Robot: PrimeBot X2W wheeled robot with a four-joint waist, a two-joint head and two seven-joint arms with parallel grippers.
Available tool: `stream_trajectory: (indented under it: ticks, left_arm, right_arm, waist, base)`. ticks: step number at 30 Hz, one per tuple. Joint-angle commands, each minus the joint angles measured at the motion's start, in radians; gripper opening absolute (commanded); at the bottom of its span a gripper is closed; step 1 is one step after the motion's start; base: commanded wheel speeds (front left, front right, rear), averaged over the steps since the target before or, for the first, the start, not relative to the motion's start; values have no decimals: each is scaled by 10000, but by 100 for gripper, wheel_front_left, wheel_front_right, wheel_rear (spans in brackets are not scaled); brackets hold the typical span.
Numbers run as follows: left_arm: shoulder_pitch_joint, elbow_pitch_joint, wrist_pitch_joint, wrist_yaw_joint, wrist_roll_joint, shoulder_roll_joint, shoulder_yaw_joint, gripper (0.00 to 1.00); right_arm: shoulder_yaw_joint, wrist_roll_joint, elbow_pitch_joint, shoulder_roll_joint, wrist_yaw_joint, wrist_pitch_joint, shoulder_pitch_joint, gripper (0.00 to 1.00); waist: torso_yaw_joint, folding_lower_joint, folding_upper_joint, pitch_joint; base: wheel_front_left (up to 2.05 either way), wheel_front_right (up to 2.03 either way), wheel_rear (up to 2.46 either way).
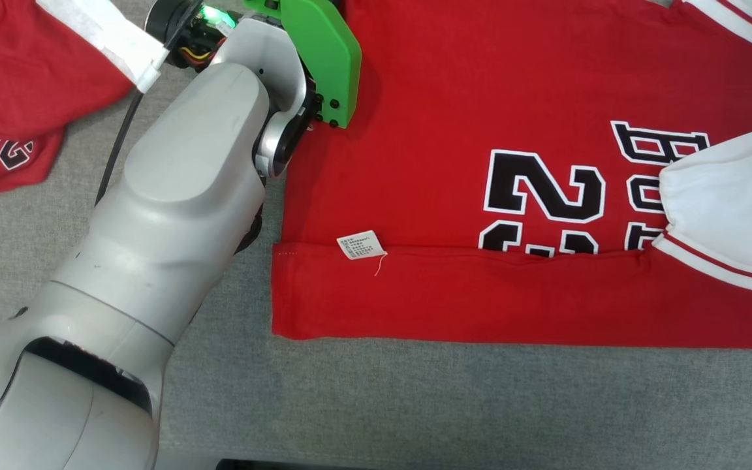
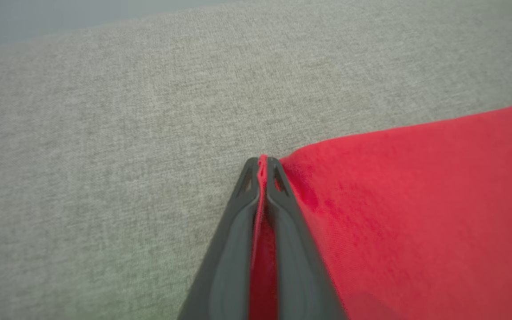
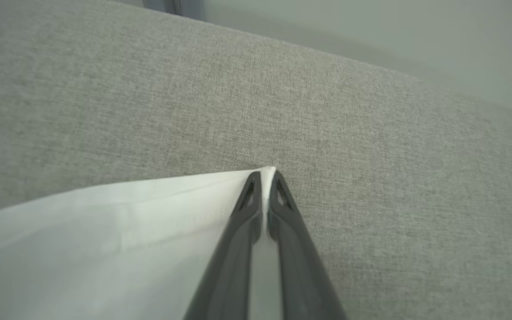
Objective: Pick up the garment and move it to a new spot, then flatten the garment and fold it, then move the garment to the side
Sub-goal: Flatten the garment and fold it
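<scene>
The garment (image 1: pixel 480 98) is a red jersey with black-and-white numbers and a white sleeve (image 1: pixel 728 202), spread across the grey cloth surface with its near side folded in. A small white label (image 1: pixel 361 245) lies on that fold. My left arm (image 1: pixel 187 196) reaches to the garment's left edge, its fingers hidden behind a green plate (image 1: pixel 324 52). In the left wrist view my left gripper (image 2: pixel 262 160) is shut on a corner of the red fabric (image 2: pixel 416 213). In the right wrist view my right gripper (image 3: pixel 265 175) is shut on a corner of white fabric (image 3: pixel 105 231).
A second red garment (image 1: pixel 10 98) lies bunched at the upper left, partly under a white taped cable. Bare grey cloth surface (image 1: pixel 480 405) runs along the near side below the jersey. The surface's far edge (image 3: pixel 327 53) shows in the right wrist view.
</scene>
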Motion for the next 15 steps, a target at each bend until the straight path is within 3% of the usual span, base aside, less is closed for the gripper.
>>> stream_trajectory:
  ticks: [1,6,15]
  left_arm:
    - [95,127,-64,47,40,28,-20,0]
    - [214,167,-1004,175,127,259,171,0]
    - [935,447,-1799,-180,-73,622,240,0]
  right_arm:
    - [-116,-62,59,-59,-22,-173,261,0]
    - [-591,59,-134,165,-21,-1017,372,0]
    - [-248,528,-670,244,-21,-2228,1404,0]
  waist:
    - [-80,0,0,-120]
    - [-231,0,0,-527]
    - [-501,0,0,-1503]
  base:
    - [0,0,0]
    - [0,0,0]
    - [0,0,0]
